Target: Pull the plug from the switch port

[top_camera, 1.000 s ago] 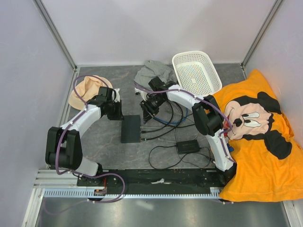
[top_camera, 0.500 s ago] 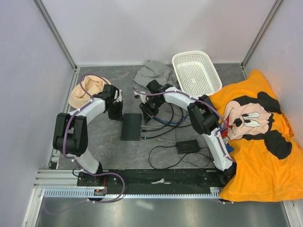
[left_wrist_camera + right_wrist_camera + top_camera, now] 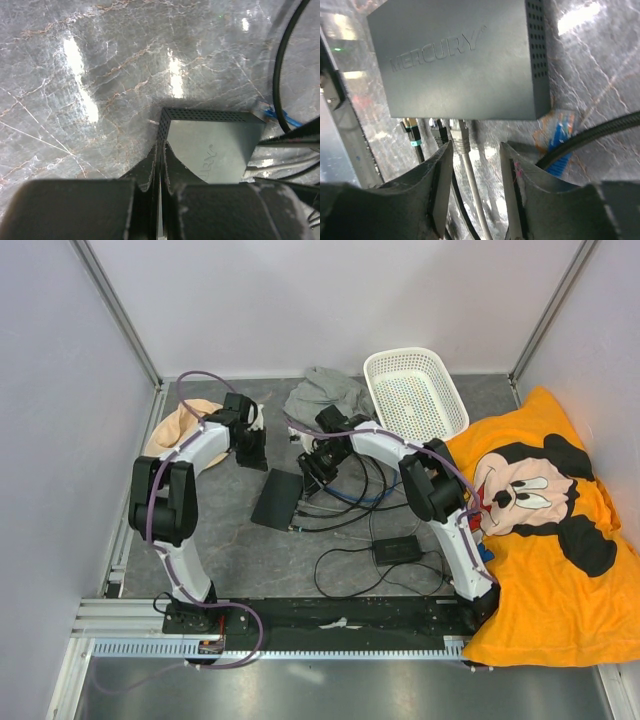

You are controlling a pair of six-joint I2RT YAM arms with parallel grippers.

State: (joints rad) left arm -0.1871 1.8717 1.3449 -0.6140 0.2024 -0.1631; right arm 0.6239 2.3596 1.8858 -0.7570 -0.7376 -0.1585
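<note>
Right claw point(image 3: 476, 150) is half-spread, straddling the pale grey plastic plug point(image 3: 461, 136) where it enters the flat black rectangular network switch point(image 3: 460, 55). Its pads are not closed on the plug. Left claw point(image 3: 160, 152) is pinched shut with nothing in it, tips at the switch's perforated corner. The switch lies about mid-desk, skewed to the edges of the grey marbled desk point(image 3: 100, 75).

Risks as I see them:
- The box looks light and nothing clamps it. A pull on the plug likely drags or spins the whole switch instead of unseating the plug.
- If the latch tab isn't pressed, the plug stays locked and the cord takes the load.
- Two black plugs point(image 3: 439, 132) sit right beside the grey one, so a small offset grabs the wrong one or two at once.
- Loose black cables point(image 3: 345, 570) loop toward the small black power brick point(image 3: 397, 549) near the desk's near edge. They could snag and tow it.

Can't make out:
- The ports and latch tabs, tucked under the switch's edge.
- Whether the left claw's tips press the switch or just sit beside it.
- Where the blue cable end point(image 3: 559, 140) connects; it looks loose on the desk.
</note>
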